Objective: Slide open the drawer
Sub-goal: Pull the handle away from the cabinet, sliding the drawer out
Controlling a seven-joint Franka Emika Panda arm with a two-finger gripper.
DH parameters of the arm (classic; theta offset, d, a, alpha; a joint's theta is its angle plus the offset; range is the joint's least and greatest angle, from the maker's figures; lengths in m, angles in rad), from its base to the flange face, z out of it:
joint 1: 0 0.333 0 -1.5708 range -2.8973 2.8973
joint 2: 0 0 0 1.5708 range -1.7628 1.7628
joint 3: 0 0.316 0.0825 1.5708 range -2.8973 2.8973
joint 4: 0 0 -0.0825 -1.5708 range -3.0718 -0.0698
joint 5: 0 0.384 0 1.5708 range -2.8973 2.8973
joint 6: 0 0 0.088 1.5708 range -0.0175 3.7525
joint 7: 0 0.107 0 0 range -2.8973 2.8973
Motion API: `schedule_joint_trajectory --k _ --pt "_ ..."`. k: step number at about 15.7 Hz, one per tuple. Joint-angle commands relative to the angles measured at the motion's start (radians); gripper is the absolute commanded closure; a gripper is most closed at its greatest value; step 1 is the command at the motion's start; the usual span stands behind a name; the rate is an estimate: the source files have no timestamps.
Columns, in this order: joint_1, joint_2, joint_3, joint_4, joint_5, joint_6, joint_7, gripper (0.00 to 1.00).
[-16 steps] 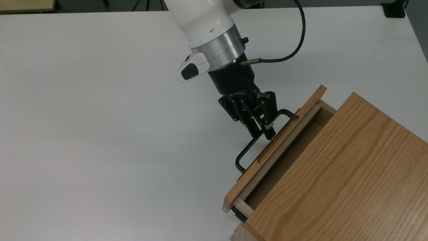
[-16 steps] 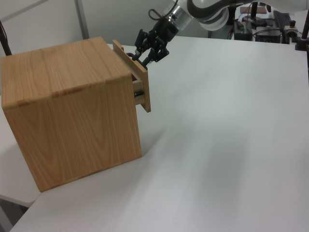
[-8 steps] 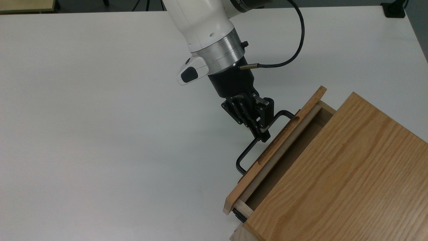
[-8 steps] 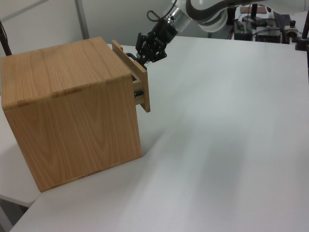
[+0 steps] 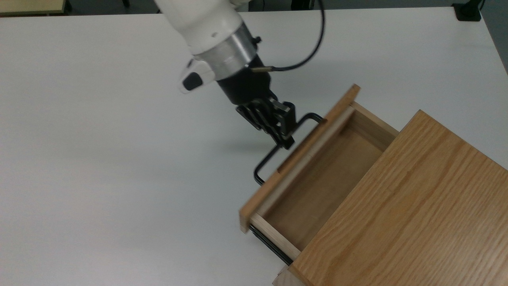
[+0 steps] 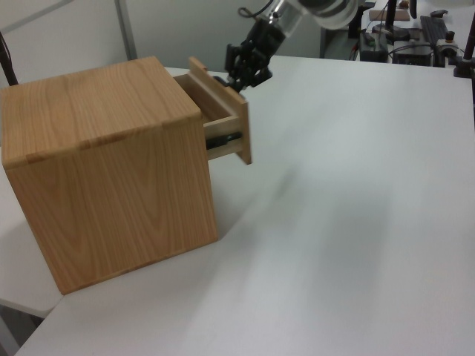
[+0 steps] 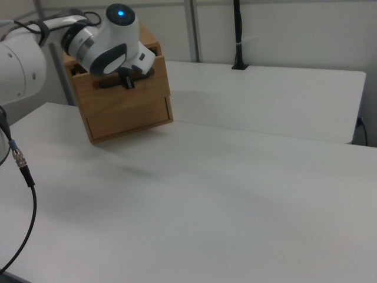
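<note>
Drawer (image 5: 313, 178) sticks partway out of the wooden cabinet (image 5: 405, 222); top view looks into its bare wood floor and shows the black side rail under its lower edge. Left view gives the cabinet's side face and the drawer front (image 6: 223, 111) standing proud of it. Right view has the arm's white wrist covering only the upper part of the drawer front (image 7: 126, 97), gripper body hidden.

White table (image 5: 99, 159), plain, cabinet at about 4 o'clock in the top view. Left view: pale wall panels behind, cluttered desk and gear at 1 o'clock. Right view: black pole at 12 o'clock, loose cable at 8 o'clock.

Gripper (image 5: 286, 143) sits at 10 o'clock from the drawer in the top view, fingers pinched together on the black handle (image 5: 274, 155) near its middle, just off the front panel. Left view: gripper (image 6: 239, 79) at the front's upper edge.
</note>
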Motion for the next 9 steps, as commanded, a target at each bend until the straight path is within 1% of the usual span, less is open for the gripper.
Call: schedule_joint_trajectory --k 1,3,6,9 --pt "-0.082 -0.125 -0.011 -0.091 0.024 -0.117 -0.105 1.0" --pt "-0.107 -0.134 -0.011 -0.094 0.025 -0.183 -0.131 1.0" --pt "-0.136 -0.139 -0.011 -0.094 0.025 -0.218 -0.137 1.0" --pt "-0.17 -0.142 -0.011 -0.094 0.025 -0.289 -0.18 1.0"
